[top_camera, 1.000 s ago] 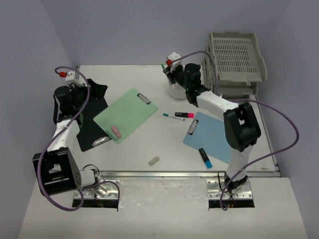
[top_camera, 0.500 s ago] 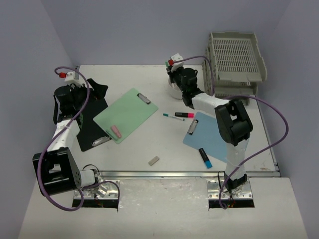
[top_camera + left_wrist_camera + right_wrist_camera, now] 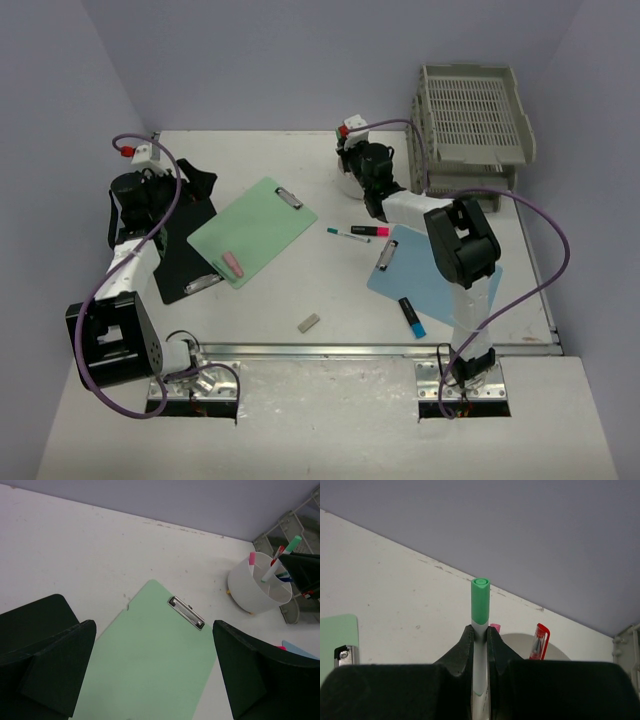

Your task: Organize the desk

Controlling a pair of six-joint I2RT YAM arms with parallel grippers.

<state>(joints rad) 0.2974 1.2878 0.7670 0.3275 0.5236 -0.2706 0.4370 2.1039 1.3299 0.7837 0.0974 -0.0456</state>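
Spanning the space between lilac walls (image 3: 300,60), the flat white rectangular desk (image 3: 300,290) carries three clipboards: black clipboard (image 3: 190,250), mint-green clipboard (image 3: 255,230), pale-blue clipboard (image 3: 428,278). Left gripper (image 3: 152,650) gapes wide, empty; right gripper (image 3: 480,636) clamps one green-capped white marker (image 3: 480,600).

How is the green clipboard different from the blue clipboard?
The flat light green clipboard lies left of middle on the white desk; the flat light blue clipboard lies on the right. The green one carries a small pink block and is fully in view; the right arm crosses over part of the blue one. Both lie flat, with a metal clip at one end.
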